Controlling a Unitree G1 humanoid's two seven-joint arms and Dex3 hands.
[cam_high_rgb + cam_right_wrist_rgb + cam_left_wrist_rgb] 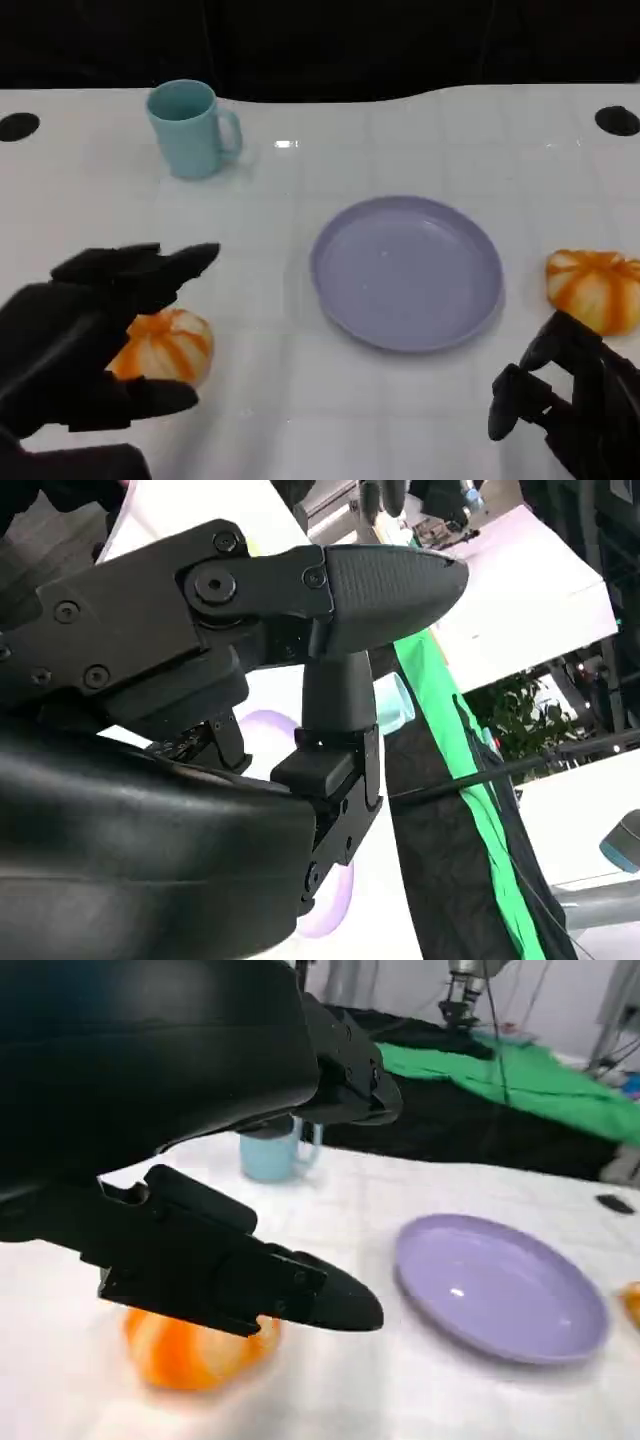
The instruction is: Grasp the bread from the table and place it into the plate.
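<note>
My left hand (pixel 95 335), black and many-fingered, hovers over the orange-and-white striped bread roll (pixel 165 345) near the table's near left edge. Fingers apart, one set above the roll and one below it toward me; nothing gripped yet, roll sits on the white table (pixel 420 140).

Round lilac plastic plate (pixel 405 270) lies mid-table, bare, well apart from the roll. A second orange striped roll (pixel 595 288) rests by the right edge, just beyond my right hand (pixel 565 405), which holds nothing, fingers loosely curled and nearly closed.

Risks, as I judge them: the roll is rounded and looks soft. Closing off-centre could squirt it sideways toward the near edge; closing hard could crush it. The pale blue mug (pixel 190 128) at the far left stands clear of the carry path.

Left wrist view: upper fingers (pixel 340 1070) arch above, lower finger (pixel 300 1295) reaches across the roll's top.
</note>
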